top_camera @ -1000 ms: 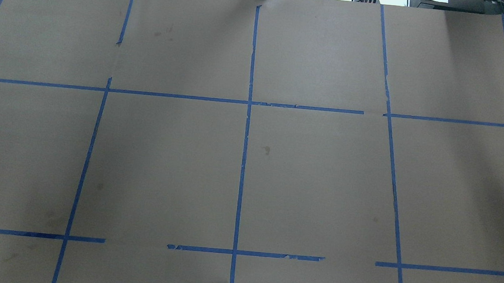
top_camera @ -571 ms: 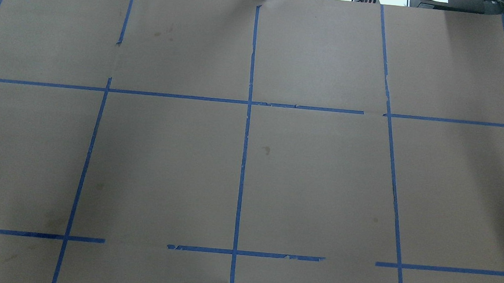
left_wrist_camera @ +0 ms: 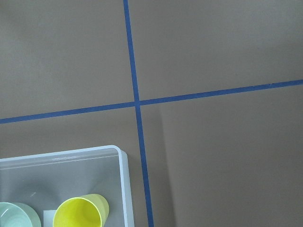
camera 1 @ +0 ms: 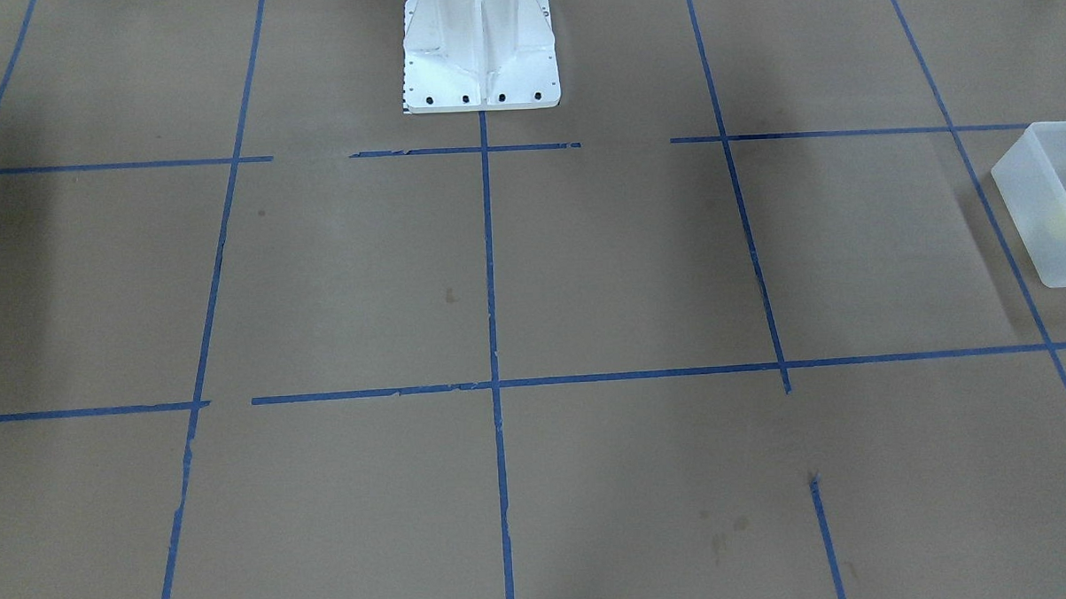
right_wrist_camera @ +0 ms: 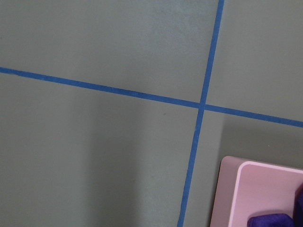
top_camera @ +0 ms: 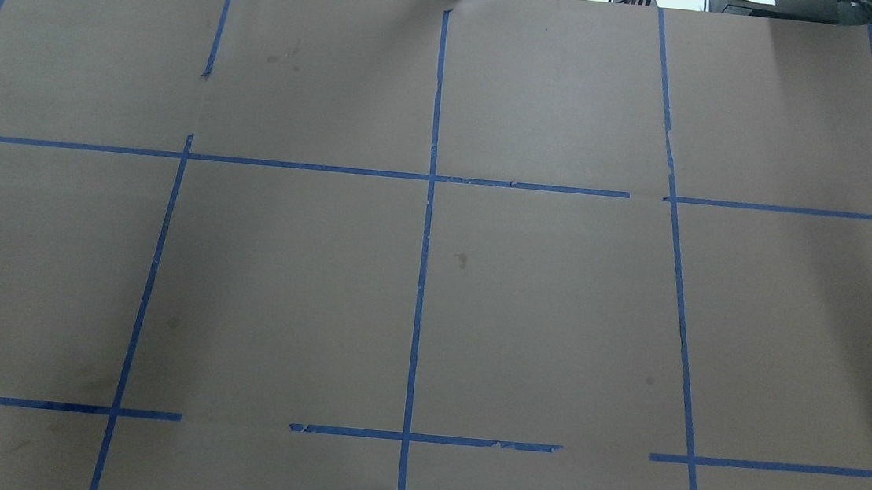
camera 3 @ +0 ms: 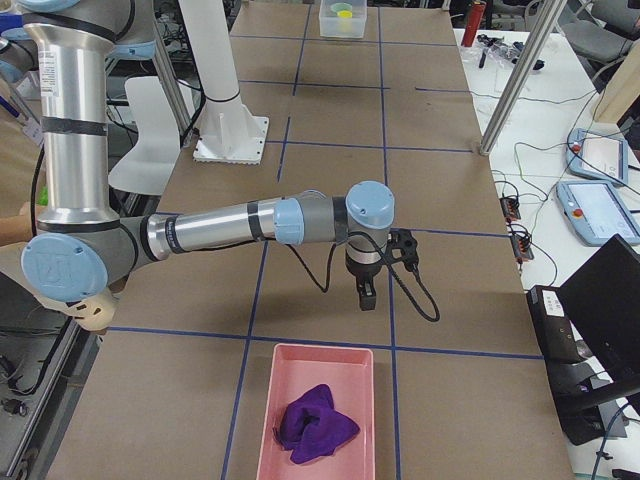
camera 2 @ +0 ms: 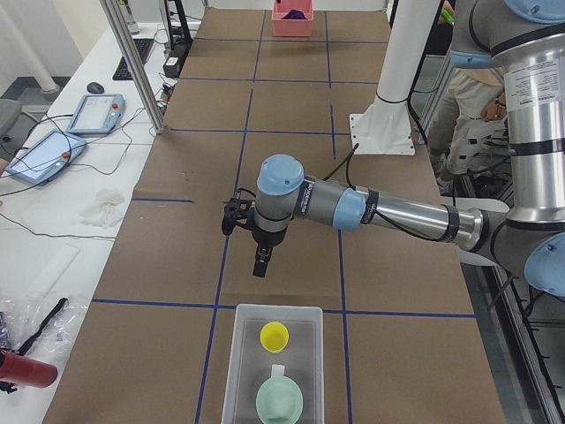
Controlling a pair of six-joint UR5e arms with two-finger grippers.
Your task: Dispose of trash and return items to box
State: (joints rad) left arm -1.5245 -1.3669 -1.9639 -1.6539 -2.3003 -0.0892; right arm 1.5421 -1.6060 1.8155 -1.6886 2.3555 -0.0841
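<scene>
Apparently already returned, the small bright yellow tapered plastic cup (camera 2: 274, 336) sits inside the frosted translucent white plastic bin (camera 2: 272, 307) at the left end of the table (camera 2: 291, 115); whether the left gripper (camera 2: 259, 265) or right gripper (camera 3: 366, 297) is open, I cannot tell.

The left arm (camera 2: 397, 212) reaches out with its forearm about level, and its wrist is bent so that the left gripper (camera 2: 259, 265) points straight down. The right arm (camera 3: 215, 228) mirrors that pose, forearm level and the right gripper (camera 3: 366, 298) hanging fingers-down. Whether either gripper's fingers are parted or closed cannot be made out from these side views.
</scene>
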